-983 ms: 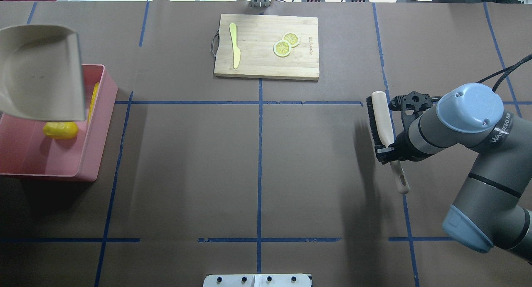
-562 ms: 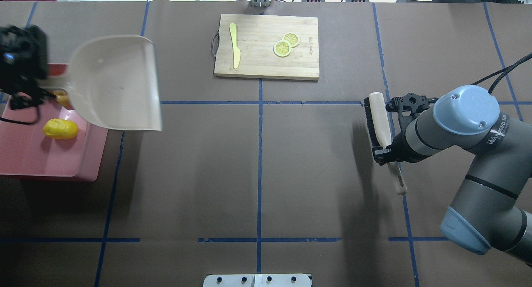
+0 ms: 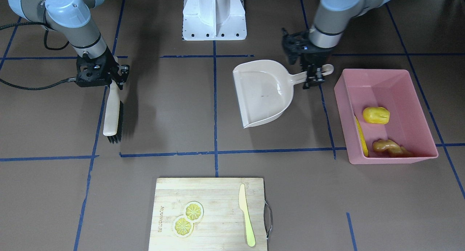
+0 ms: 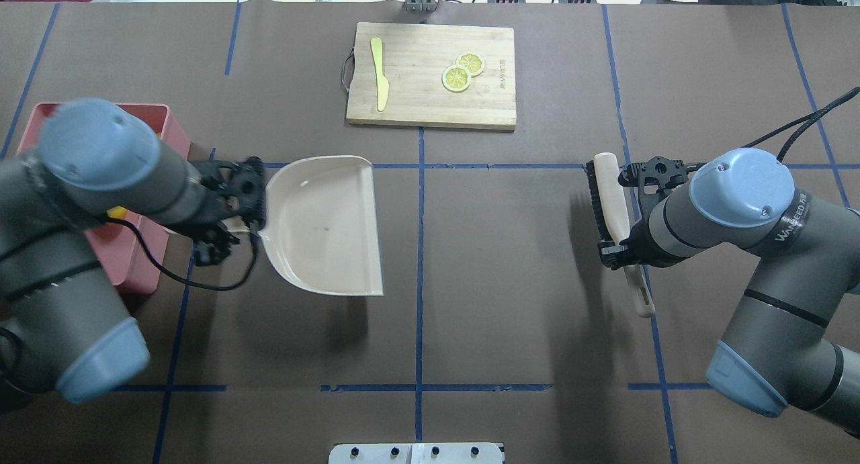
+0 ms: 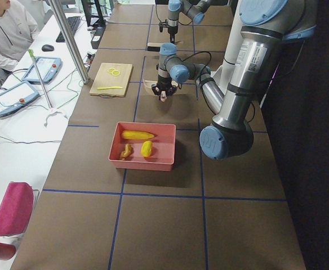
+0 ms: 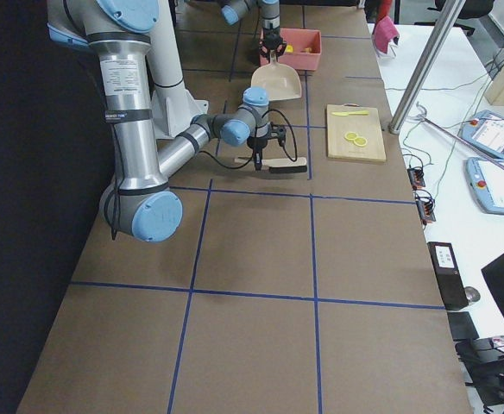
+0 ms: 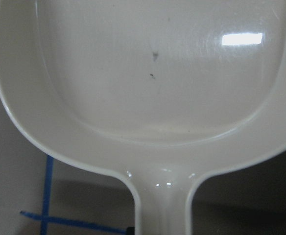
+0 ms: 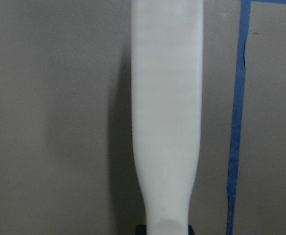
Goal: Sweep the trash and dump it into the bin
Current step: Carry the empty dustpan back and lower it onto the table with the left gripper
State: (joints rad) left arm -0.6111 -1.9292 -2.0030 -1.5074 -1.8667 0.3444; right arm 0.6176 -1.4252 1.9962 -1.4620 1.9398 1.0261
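Observation:
The pink bin [image 3: 397,94] stands at the table's left end. In it lie the yellow potato-like lump [image 3: 376,115], the corn cob [image 3: 360,136] and the tan ginger root [image 3: 388,147]. My left gripper [image 3: 315,72] is shut on the handle of the empty beige dustpan [image 3: 263,93], held level and low over the table beside the bin; the pan fills the left wrist view [image 7: 143,73]. My right gripper [image 3: 112,82] is shut on the handle of the black-bristled brush [image 3: 113,114], far right in the overhead view [image 4: 608,199].
A wooden cutting board [image 3: 218,193] at the far middle edge carries two lemon slices [image 3: 188,216] and a pale yellow knife [image 3: 246,214]. The robot's white base [image 3: 214,15] stands at the near edge. Blue tape lines cross the brown table.
My left arm has swung the dustpan from above the bin rightward and down to the table beside it, now level. The right gripper with the brush has barely shifted.

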